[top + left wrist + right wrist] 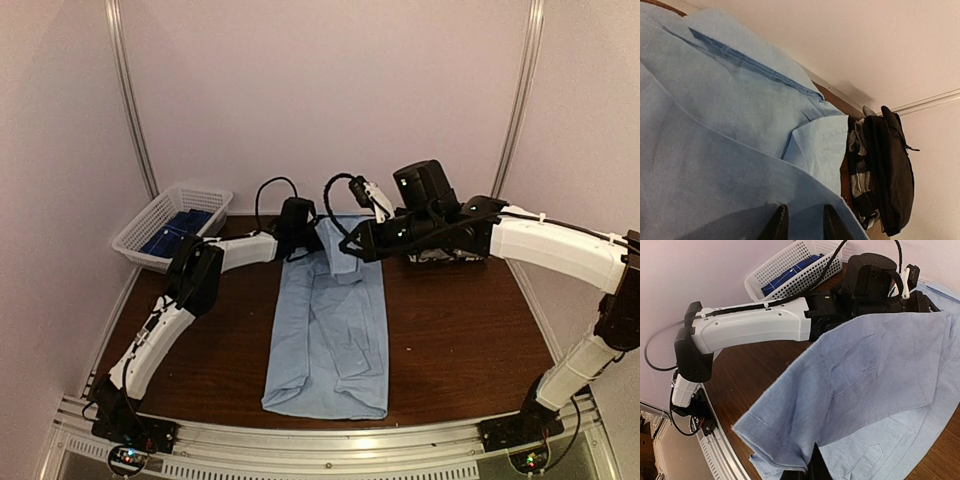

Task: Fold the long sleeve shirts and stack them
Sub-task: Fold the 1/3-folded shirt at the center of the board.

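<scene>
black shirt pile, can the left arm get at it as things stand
Probably not. The left gripper is part open over the blue shirt, and the right arm stretches right over the pile, so the way looks blocked.

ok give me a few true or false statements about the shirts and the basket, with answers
The light blue cloth shirt lies on the dark brown table. True.
The white plastic mesh basket is empty. False: dark blue items lie in it.
The right fingers pinch the light blue shirt's cloth. True.
The folded black and grey patterned shirts sit in the basket. False: they sit on the table beside the blue shirt.
</scene>
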